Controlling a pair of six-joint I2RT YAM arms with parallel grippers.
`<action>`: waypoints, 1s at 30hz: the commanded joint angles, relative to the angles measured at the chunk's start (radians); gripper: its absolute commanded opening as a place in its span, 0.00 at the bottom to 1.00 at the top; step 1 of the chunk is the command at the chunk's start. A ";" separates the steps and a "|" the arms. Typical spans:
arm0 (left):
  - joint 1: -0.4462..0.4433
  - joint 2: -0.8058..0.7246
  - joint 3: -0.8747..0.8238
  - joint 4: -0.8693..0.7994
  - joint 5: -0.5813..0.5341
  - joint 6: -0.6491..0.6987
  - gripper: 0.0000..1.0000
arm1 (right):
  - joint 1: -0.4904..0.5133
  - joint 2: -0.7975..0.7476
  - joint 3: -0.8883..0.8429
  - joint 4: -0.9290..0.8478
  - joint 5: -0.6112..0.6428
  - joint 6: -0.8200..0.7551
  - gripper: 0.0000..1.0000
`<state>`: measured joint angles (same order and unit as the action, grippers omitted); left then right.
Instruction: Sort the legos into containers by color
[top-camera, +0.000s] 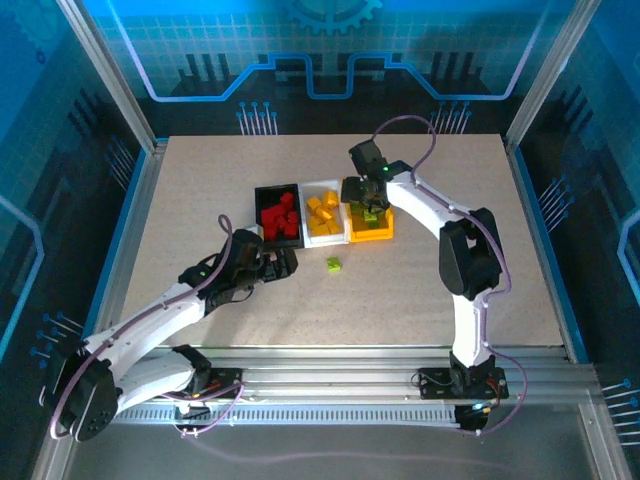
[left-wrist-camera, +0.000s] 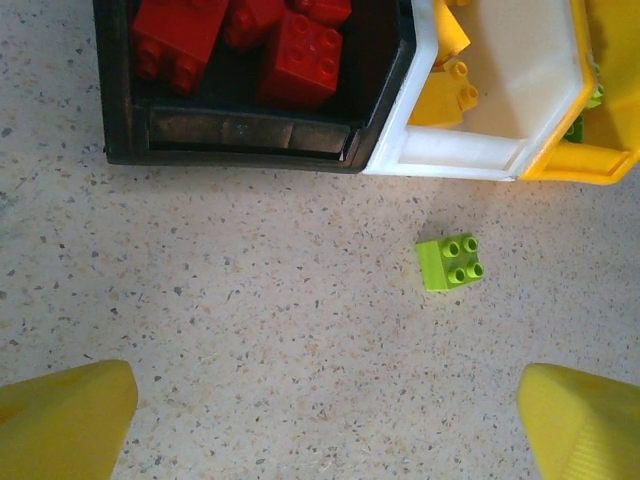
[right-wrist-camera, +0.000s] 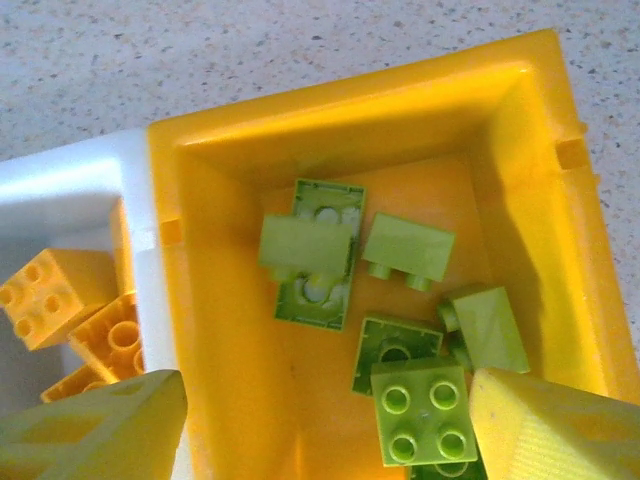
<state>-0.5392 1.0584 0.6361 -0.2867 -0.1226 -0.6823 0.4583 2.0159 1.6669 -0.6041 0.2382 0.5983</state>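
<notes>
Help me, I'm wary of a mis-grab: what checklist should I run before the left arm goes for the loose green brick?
1. Lime green brick on table, studs up, apart from white bin: ok.
2. Left gripper open, empty: ok.
3. Left gripper centred on brick: not ok, brick lies right of midline.
4. Yellow bin holds green bricks only: ok.
5. Right gripper clear of yellow bin: not ok, open above it.

The left arm (top-camera: 150, 335) and right arm (top-camera: 465, 300) are built of white tubular links and black joint housings, each on a black base bolted to the aluminium rail (top-camera: 340, 382). A thin lilac cable loops along each arm from the rail. The left fingers (left-wrist-camera: 65, 420) and right fingers (right-wrist-camera: 560, 430) are blunt yellow wedges.
</notes>
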 joint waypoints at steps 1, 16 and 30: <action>0.009 -0.030 0.005 -0.032 -0.011 -0.002 0.99 | 0.044 -0.134 -0.085 0.020 -0.033 -0.014 0.80; 0.018 -0.078 -0.003 -0.066 -0.057 0.001 0.99 | 0.313 -0.194 -0.452 0.157 -0.042 0.019 0.84; 0.019 -0.076 -0.016 -0.050 -0.056 -0.006 0.99 | 0.338 -0.019 -0.344 0.093 0.027 -0.010 0.47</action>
<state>-0.5274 0.9916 0.6342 -0.3351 -0.1631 -0.6823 0.7864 1.9812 1.3090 -0.4973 0.2436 0.5941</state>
